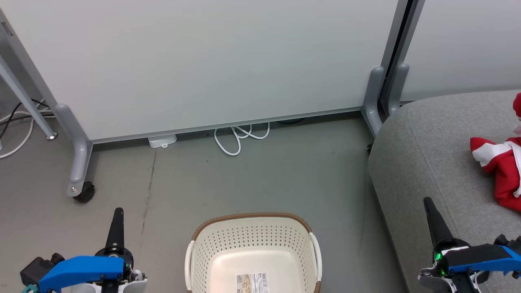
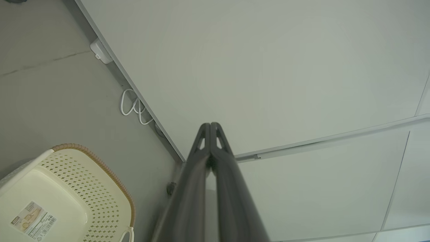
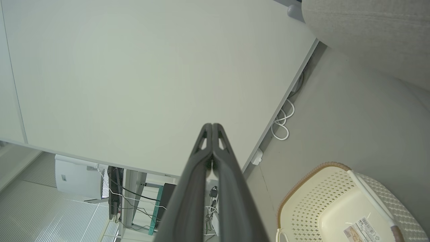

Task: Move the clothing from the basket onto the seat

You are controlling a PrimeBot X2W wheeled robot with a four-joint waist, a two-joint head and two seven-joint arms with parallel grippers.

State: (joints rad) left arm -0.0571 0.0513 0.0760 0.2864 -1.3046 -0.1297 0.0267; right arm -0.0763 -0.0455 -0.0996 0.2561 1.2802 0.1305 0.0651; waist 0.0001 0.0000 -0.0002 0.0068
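The cream basket (image 1: pixel 253 228) with a brown rim stands on the floor at the bottom centre, holding nothing but its barcode label (image 1: pixel 252 283). The basket (image 2: pixel 100 201) also shows in the left wrist view, and the basket (image 3: pixel 302 201) in the right wrist view. Red and white clothing (image 1: pixel 502 167) lies on the grey seat (image 1: pixel 423 154) at the right edge. My left gripper (image 1: pixel 118 212) is shut and empty, left of the basket. Over the seat's front edge my right gripper (image 1: pixel 427 201) is shut and empty too. Both wrist views show the fingers pressed together (image 2: pixel 210 125) (image 3: pixel 212 125).
A pale partition panel (image 1: pixel 211 65) on grey feet with a castor (image 1: pixel 84 191) stands behind the basket. A looped white cable (image 1: pixel 238 138) and a small white box (image 1: pixel 162 141) lie at its base. More cables (image 1: pixel 16 122) run at the far left.
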